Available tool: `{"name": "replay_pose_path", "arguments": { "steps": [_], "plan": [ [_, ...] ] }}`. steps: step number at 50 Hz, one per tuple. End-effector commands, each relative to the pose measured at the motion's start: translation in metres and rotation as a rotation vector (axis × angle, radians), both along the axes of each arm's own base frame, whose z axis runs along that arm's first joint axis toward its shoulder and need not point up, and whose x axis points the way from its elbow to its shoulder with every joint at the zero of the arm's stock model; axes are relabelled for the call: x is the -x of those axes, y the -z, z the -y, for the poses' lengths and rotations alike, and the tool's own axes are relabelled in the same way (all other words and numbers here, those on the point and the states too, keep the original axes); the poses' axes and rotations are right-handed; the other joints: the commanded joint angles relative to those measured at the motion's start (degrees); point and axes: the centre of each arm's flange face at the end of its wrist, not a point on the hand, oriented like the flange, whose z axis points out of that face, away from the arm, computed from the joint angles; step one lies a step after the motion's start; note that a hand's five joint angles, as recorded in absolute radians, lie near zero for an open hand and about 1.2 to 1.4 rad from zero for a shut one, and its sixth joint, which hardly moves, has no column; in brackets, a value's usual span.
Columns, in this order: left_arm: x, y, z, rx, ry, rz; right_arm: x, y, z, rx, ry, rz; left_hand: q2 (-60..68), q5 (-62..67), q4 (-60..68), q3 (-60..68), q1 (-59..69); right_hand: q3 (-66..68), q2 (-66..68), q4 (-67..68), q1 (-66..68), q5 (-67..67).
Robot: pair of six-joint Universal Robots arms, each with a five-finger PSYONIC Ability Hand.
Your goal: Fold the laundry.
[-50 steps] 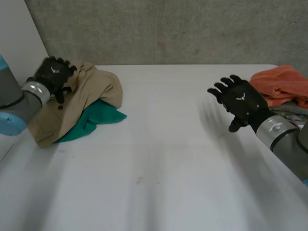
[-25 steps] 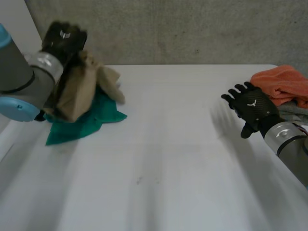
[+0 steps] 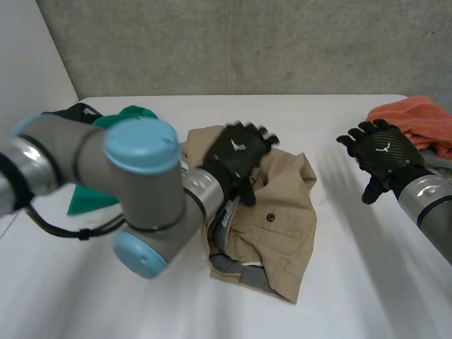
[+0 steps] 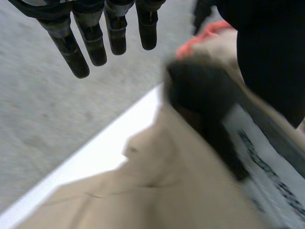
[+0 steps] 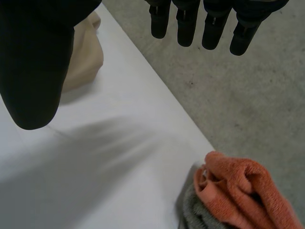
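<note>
A tan garment (image 3: pixel 275 226) with buttons lies crumpled in the middle of the white table (image 3: pixel 353 296), its grey lining showing at the near edge. My left hand (image 3: pixel 236 152) hovers over its far left part, open with spread fingers. In the left wrist view those fingers (image 4: pixel 95 43) are straight and hold nothing, and the tan garment (image 4: pixel 157 191) lies under the palm. A green cloth (image 3: pixel 127 115) lies at the far left behind my left arm. My right hand (image 3: pixel 385 152) hangs open above the table, to the right of the garment. From the right wrist, the tan garment (image 5: pixel 86 52) lies beside the thumb (image 5: pixel 33 71).
An orange cloth (image 3: pixel 417 116) lies on a grey one (image 3: pixel 438 161) at the table's far right edge; the right wrist view has the orange cloth (image 5: pixel 243 186) and grey cloth (image 5: pixel 193 217) beyond the fingertips. A concrete wall (image 3: pixel 247 42) runs behind the table.
My left arm swung the tan garment from the pile at far left to the table's middle and let go of it. The green cloth stayed. My right hand drew slightly right.
</note>
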Motion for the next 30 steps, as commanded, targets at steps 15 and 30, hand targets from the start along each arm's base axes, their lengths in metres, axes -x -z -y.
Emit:
{"name": "replay_pose_path", "arguments": {
  "steps": [15, 30],
  "plan": [
    [-0.059, 0.004, 0.052, 0.049, 0.077, 0.171, -0.041, 0.017, -0.083, -0.637, 0.067, 0.454, -2.16, -1.63, -1.83, -2.37, -1.81, -1.61, -1.79, -1.59, -2.69, -2.80],
    [-0.031, 0.042, 0.034, 0.120, 0.187, 0.325, -0.059, 0.052, -0.060, -0.556, 0.194, 0.471, 65.77, 66.30, 66.10, 65.56, 66.12, 62.80, 62.63, 62.83, 61.72, 61.61]
  ]
}}
